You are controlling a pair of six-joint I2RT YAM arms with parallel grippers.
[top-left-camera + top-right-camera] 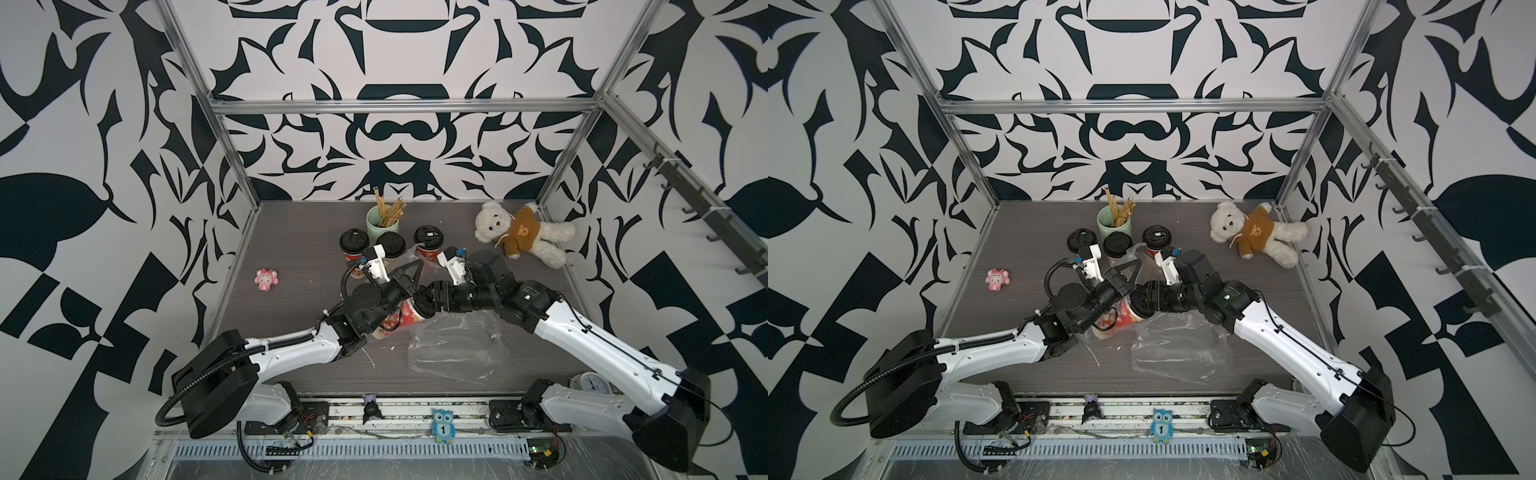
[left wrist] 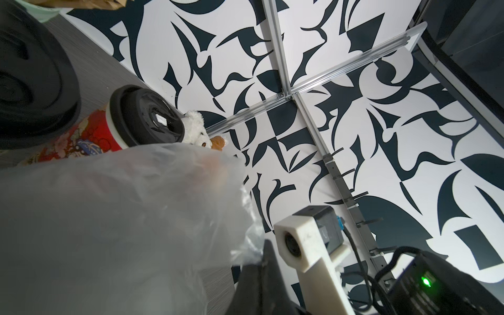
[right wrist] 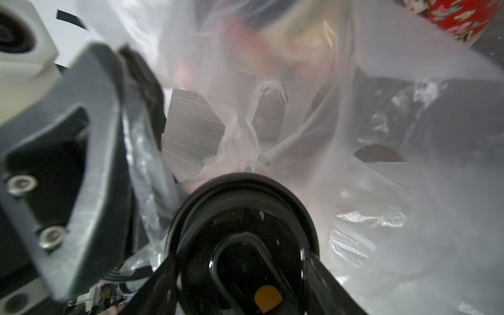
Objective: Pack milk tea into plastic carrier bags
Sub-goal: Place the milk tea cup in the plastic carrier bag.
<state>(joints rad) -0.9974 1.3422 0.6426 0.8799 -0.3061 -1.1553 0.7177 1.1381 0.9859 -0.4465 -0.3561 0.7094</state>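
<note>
Three milk tea cups with black lids stand at the back. A fourth milk tea cup, red and cream, hangs tilted over the table's middle. My right gripper grips its black lid, with clear film all round it. My left gripper is shut, pinching the edge of a plastic carrier bag held up just behind the tilted cup. More clear bag film lies on the table under my right arm.
A mint-green cup of sticks stands behind the cups. A teddy bear lies at the back right and a small pink toy at the left. A clock sits by the right arm's base. Metal frame posts border the table.
</note>
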